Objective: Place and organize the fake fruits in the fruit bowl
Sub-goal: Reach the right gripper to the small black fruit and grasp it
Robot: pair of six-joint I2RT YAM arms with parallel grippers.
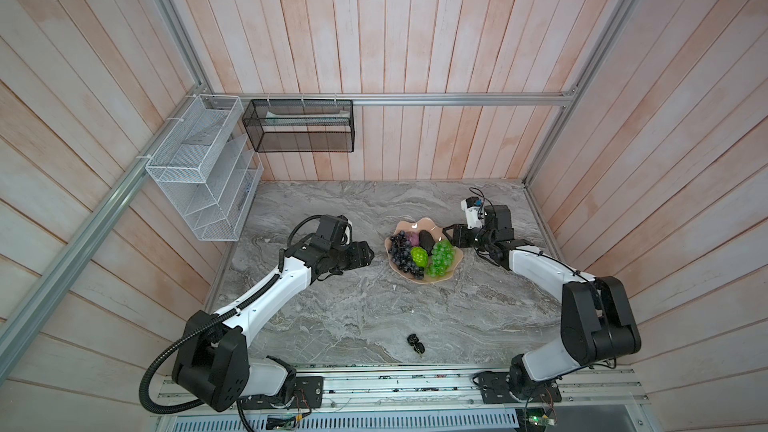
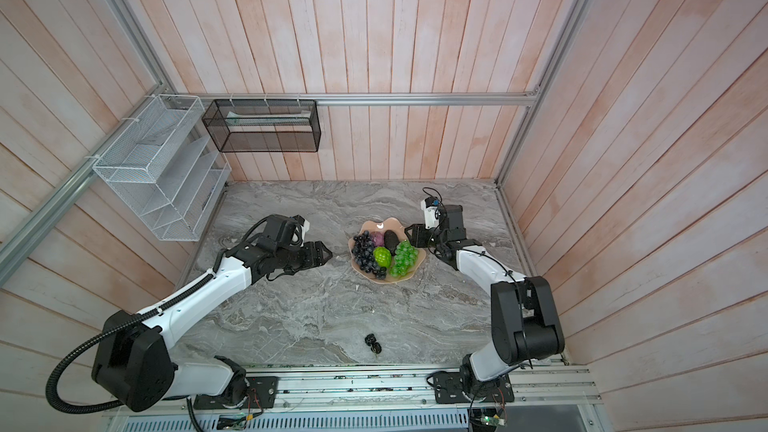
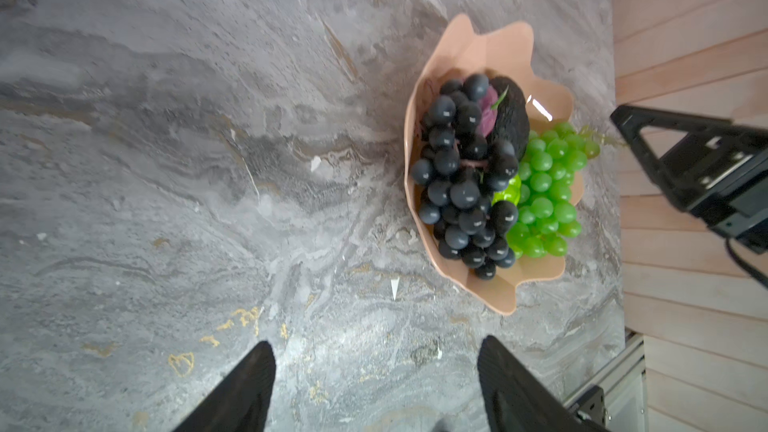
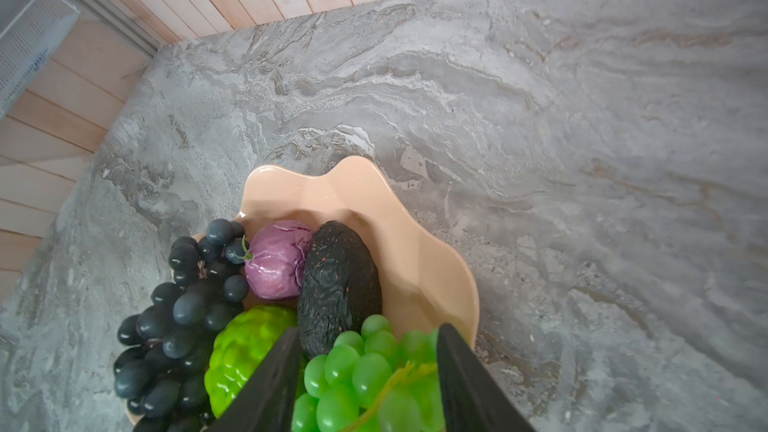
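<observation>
Five fruits (image 1: 419, 256): treat as placed in the bowl (image 1: 410, 227), between table (image 1: 353, 305) centre and right edge. Right gripper (image 4: 370, 329): jaws apart astride the green grapes (image 4: 353, 371); release step judged in hand. Left gripper (image 3: 376, 342): jaws apart, empty, beside the bowl. Next: fetch black cluster (image 1: 415, 343) near front edge; pinch narrowly.

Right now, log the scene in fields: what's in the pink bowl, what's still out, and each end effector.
fruit bowl contents: black grape bunch, purple round fruit, dark bumpy oval, lime-green lumpy fruit, green grape bunch
still outside: tiny black cluster, on the table near the front edge
left end effector: open, empty, beside the fruit bowl
right end effector: jaws apart over the green grape bunch
</observation>
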